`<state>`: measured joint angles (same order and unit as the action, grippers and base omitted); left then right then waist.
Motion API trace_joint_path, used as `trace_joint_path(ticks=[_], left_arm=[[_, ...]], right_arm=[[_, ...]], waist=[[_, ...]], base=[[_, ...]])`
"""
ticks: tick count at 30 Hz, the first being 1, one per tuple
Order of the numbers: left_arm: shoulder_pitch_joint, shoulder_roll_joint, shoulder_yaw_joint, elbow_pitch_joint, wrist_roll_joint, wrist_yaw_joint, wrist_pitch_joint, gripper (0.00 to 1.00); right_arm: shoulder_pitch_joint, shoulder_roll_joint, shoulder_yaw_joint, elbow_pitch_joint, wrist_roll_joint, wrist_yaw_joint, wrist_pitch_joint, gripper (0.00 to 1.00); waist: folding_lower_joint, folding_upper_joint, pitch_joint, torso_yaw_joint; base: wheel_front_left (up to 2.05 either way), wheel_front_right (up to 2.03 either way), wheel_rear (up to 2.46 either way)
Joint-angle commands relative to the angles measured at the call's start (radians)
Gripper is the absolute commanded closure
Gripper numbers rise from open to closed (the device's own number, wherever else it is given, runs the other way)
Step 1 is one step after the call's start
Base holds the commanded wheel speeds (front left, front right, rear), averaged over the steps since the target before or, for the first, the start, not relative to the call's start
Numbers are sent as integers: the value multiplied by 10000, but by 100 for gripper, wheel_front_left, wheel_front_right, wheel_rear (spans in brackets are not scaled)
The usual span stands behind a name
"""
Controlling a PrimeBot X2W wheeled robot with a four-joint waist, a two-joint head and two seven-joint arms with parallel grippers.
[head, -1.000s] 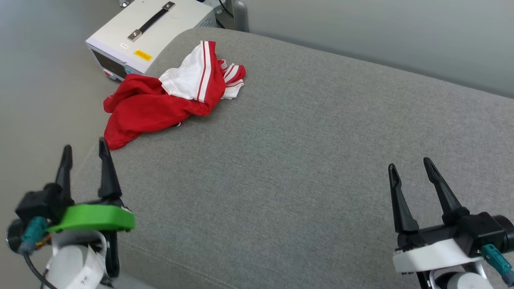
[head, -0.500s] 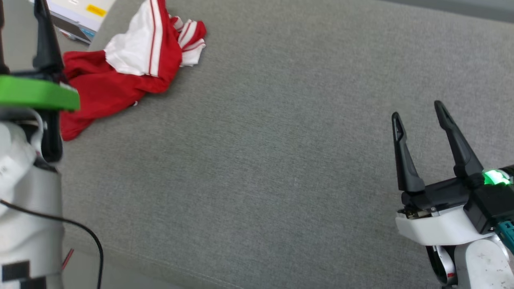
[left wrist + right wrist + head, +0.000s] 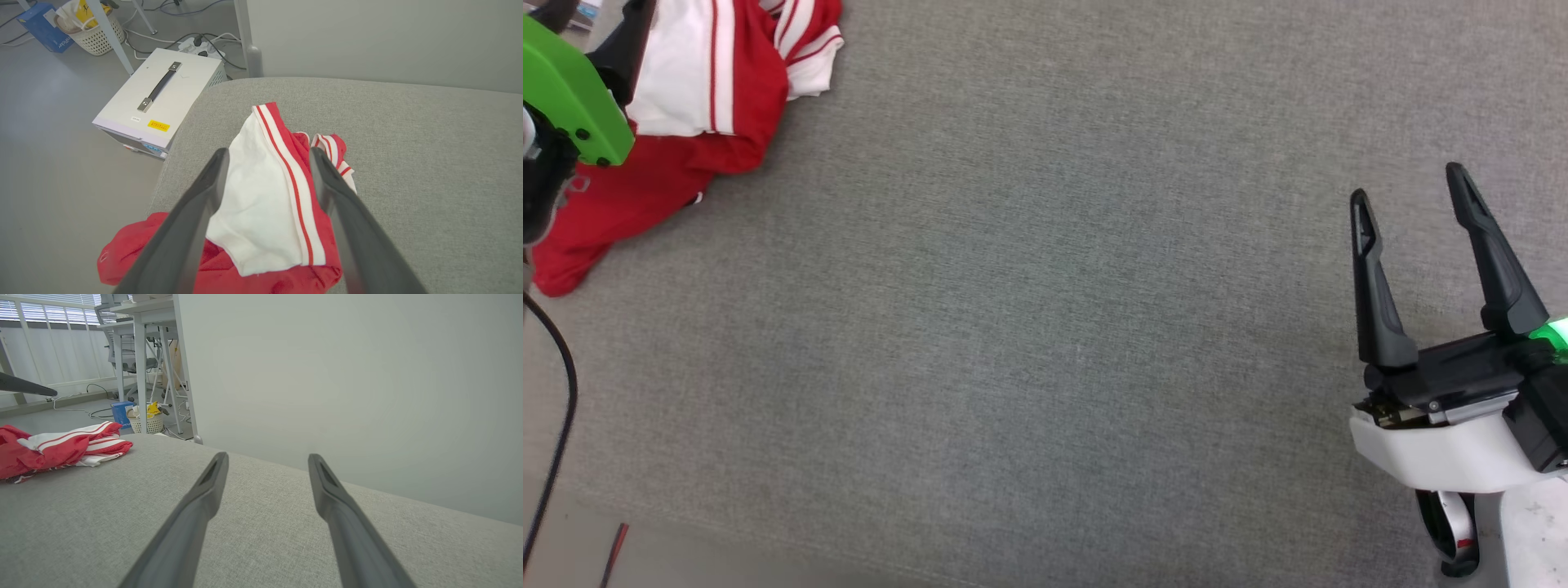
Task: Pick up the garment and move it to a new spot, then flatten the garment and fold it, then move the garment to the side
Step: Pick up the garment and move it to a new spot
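Our left gripper point(image 3: 268, 150) hangs spread and empty over the garment point(image 3: 645, 188) crumpled at the left edge of the grey cushion point(image 3: 1045, 327) — our right gripper point(image 3: 1409, 181), also agape, sits well apart — and we judge that pinching only the loose white sleeve point(image 3: 253, 212) could drag the rest overboard.

A big soft grey cushion point(image 3: 1045, 343) spreads out wide, and its top is woven cloth. Behind it stands a plain pale wall point(image 3: 347, 375). The floor point(image 3: 49, 171) is smooth and grey. On the floor, just beside the cushion's corner, sits a white box point(image 3: 184, 90). It has a black handle point(image 3: 160, 86) on top and a little yellow sticker point(image 3: 158, 125). Farther back I see white table legs point(image 3: 140, 375), a white basket point(image 3: 88, 41) with something yellow in it, a blue box point(image 3: 45, 24) and some dark cables point(image 3: 175, 41). Daylight comes in through white blinds point(image 3: 49, 314) on the window.
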<state>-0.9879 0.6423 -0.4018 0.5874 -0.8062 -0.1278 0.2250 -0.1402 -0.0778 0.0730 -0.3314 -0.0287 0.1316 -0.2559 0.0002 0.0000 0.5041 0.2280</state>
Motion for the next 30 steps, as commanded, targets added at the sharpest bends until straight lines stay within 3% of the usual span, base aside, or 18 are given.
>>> trace_joint_path(ticks=[1, 5, 9, 23, 24, 30], left_arm=[[-327, 202, -298, 64, -401, -28, 609, 0], [-512, 724, -1337, 32, -1272, -28, 2435, 0], [-599, 941, -2100, 174, -1736, -28, 3390, 0], [-738, 257, -3976, 1718, -2165, -28, 4160, 0], [-770, 306, -4048, 1804, -2189, -28, 4089, 100], [-1151, 628, -4372, 1453, -2315, -28, 3021, 100]], right_arm=[[-197, -44, -29, -118, -37, -9, -59, 0], [-282, -93, -24, -242, -48, -9, -59, 0], [-401, -107, -18, -290, -57, -9, -59, 0], [-552, -77, -86, -176, 84, -9, -59, 0], [-554, -61, -76, -144, 108, -9, -59, 0], [-397, 42, -80, 62, 266, -9, -59, 0]], waist=[[-2, 0, 239, -184], [-2, 0, 466, -280], [-2, 0, 705, -369], [-2, 0, 1102, -616], [-2, 0, 1056, -626], [-2, 0, 514, -509]], base=[[0, 0, 0], [0, 0, 0], [0, 0, 0], [0, 0, 0], [0, 0, 0], [0, 0, 0]])
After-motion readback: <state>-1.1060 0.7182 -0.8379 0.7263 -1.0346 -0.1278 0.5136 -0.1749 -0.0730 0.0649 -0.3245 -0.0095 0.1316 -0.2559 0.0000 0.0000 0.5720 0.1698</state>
